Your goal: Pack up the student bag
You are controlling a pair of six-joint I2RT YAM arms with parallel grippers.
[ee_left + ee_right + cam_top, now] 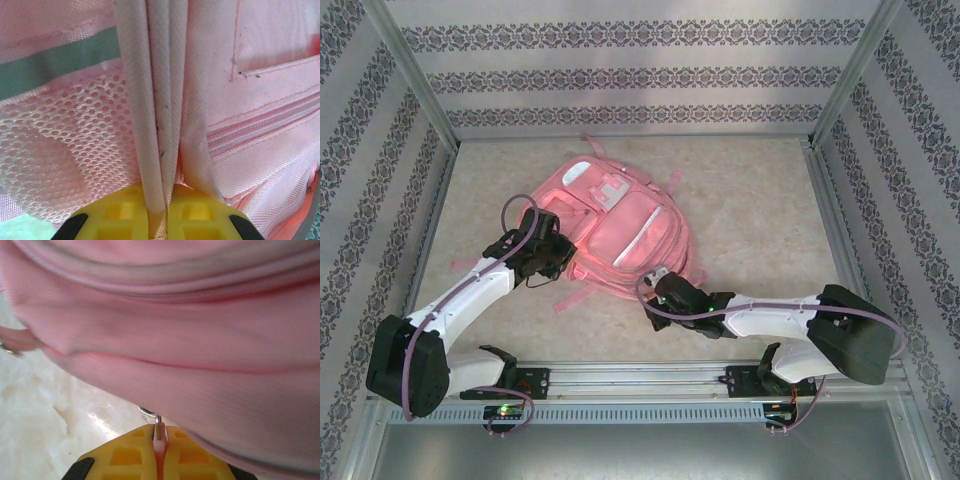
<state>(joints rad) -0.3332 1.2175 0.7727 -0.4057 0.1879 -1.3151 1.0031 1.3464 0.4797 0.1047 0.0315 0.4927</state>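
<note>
The pink student bag (630, 228) lies flat in the middle of the table, front pockets up. My left gripper (552, 250) is at its left side, shut on a raised fold of pale fabric (161, 100) between a mesh side pocket (65, 145) and a zipped pocket (260, 132). In the left wrist view the gripper (164, 220) pinches that fold between its yellow fingers. My right gripper (665, 282) is at the bag's near edge. In the right wrist view the gripper (160, 455) is shut on a small pink zip pull with a metal ring (158, 429), under the bag's pink side (200, 340).
The bag rests on a pale marble-patterned table (760, 220) enclosed by patterned walls and metal posts (415, 90). Loose pink straps (465, 263) trail to the left of the bag. A metal rail (640, 375) carrying both arm bases runs along the near edge.
</note>
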